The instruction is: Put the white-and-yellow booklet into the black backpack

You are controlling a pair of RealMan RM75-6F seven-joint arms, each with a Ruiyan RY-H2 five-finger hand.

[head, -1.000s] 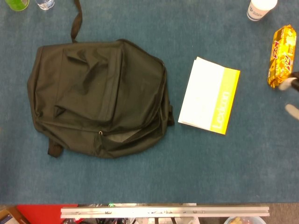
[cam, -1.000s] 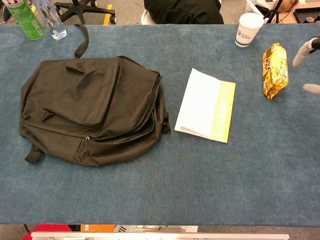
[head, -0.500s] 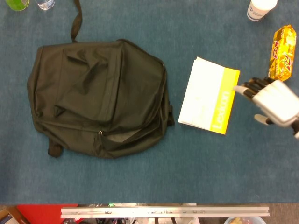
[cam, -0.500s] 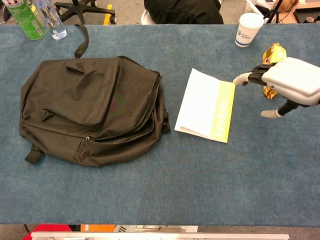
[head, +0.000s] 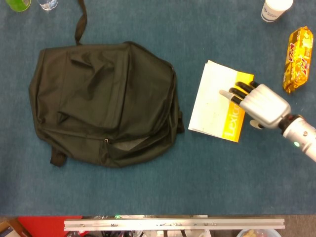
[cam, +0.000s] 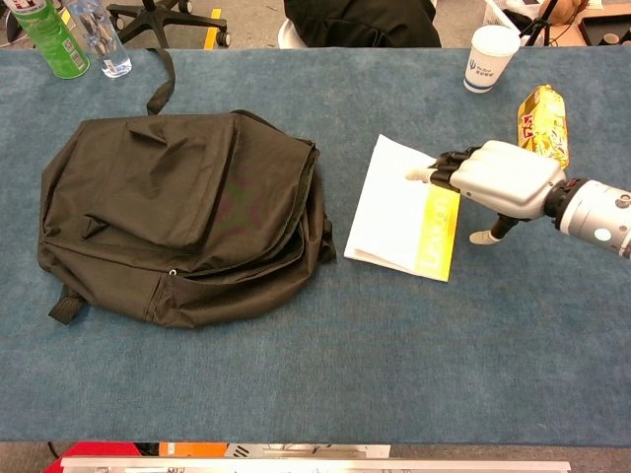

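— Blue felt covers the whole tabletop. What sits on it, biggest first?

— At left of the head view, the black backpack lies flat, a strap trailing toward the upper left, a zip pull showing near its lower edge. No label on it that I can read.

— And the booklet?

— Right of centre, just beside the backpack but apart from it: the white-and-yellow booklet, closed, flat, slightly tilted. Mostly white cover, with a yellow band down its right side carrying pale lettering that seems to begin "Lexi"; the rest is hidden under the hand.

— Which hand?

— The right hand, a silver shell with dark segments, reaching in from the right edge. Its fingers are stretched out side by side over the yellow band, tips reaching the white part; in the chest view the thumb points down beside the booklet's right edge. Nothing is held. Whether the fingers press on the cover or hover above it, I cannot tell.

— Smaller things?

— A yellow snack packet at the right edge, red logo, unreadable. A white paper cup in the upper right, blue print too small to read. Upper left: a green can and a clear bottle.
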